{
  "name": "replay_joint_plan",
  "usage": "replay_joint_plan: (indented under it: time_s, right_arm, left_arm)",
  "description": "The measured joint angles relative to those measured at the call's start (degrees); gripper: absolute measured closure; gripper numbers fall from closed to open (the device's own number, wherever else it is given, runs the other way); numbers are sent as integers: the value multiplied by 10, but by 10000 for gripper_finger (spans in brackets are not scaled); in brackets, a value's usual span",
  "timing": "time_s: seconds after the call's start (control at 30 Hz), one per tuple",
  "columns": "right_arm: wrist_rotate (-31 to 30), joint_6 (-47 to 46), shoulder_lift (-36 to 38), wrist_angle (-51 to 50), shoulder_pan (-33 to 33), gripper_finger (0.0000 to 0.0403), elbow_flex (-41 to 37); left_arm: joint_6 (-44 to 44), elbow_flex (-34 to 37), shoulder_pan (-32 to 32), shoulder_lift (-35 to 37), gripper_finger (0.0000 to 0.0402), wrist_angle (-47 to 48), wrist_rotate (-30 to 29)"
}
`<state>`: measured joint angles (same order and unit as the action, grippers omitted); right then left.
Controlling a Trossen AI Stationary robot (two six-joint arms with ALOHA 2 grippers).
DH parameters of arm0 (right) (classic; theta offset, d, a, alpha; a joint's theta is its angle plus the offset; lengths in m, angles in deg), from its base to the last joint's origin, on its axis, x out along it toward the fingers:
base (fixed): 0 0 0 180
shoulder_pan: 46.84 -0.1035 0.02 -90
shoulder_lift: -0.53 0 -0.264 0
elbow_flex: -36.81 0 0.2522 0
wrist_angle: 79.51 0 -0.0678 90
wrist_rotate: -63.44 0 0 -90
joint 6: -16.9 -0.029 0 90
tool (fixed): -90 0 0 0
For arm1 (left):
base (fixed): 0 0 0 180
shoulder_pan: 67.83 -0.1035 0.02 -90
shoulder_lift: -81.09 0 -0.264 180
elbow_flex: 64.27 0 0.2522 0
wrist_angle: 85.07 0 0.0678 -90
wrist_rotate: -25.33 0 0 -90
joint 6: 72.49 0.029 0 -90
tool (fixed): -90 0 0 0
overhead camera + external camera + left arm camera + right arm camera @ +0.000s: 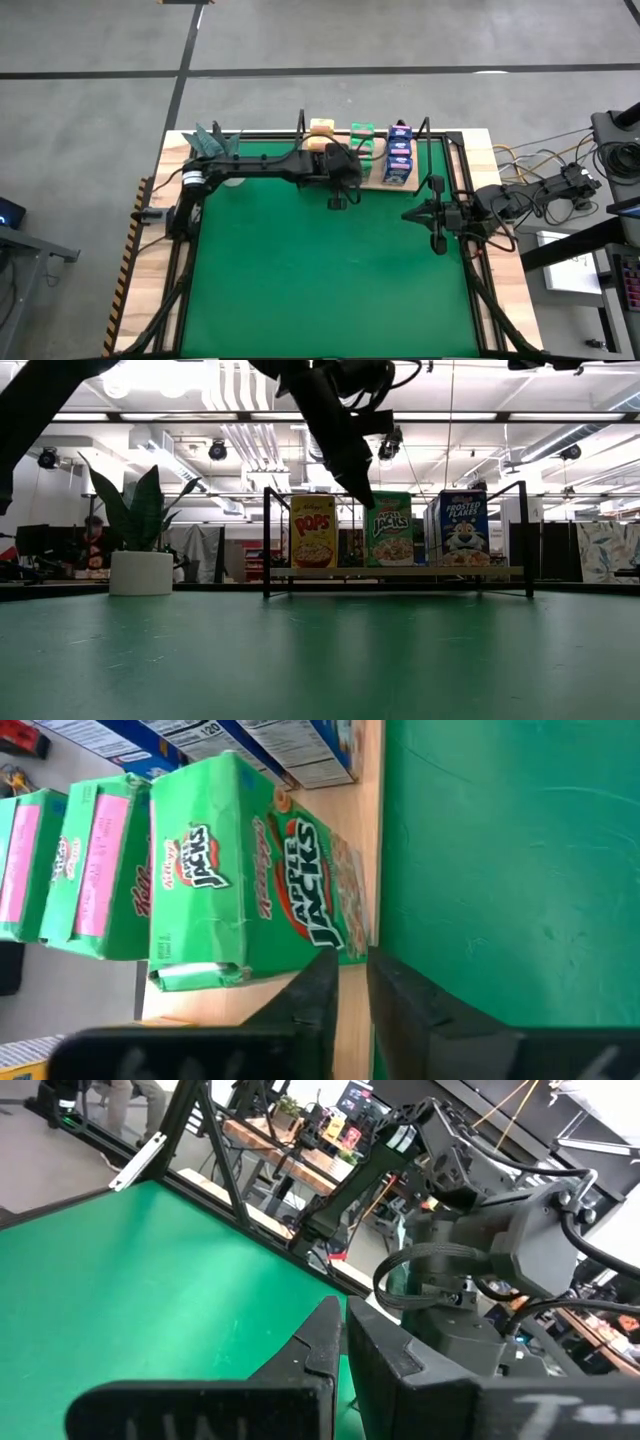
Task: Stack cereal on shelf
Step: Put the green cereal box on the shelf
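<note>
The shelf (372, 178) stands at the mat's far edge, and its light-brown board shows in the low view (400, 571). Yellow boxes (321, 128), green boxes (362, 135) and blue boxes (400, 155) stand upright on the board in three rows. The front ones show in the low view: yellow (313, 532), green (390, 528), blue (462, 525). My left gripper (337, 200) hangs just in front of the green row (250, 870). It is shut but for a thin gap (352, 965) and holds nothing. My right gripper (408, 215) is shut (343, 1315) and empty over the mat's right side.
A white pot with a teal plant (215, 140) stands at the mat's far left corner and also shows in the low view (140, 570). The green mat (320, 280) lies in front of the shelf. Black frame rails run along the table's sides.
</note>
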<state>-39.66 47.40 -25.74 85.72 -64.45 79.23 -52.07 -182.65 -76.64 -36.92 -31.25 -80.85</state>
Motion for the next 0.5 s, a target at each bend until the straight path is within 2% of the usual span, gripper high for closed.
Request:
replay_joint_plan:
  time_s: [0.23, 0.5]
  right_arm:
    - [-6, 1, 0, 0, 0, 390, 0]
    - [-6, 5, 0, 0, 0, 390, 0]
  left_arm:
    - [0, 0, -9, 0, 391, -9, 0]
    - [2, 1, -20, -1, 397, -16, 0]
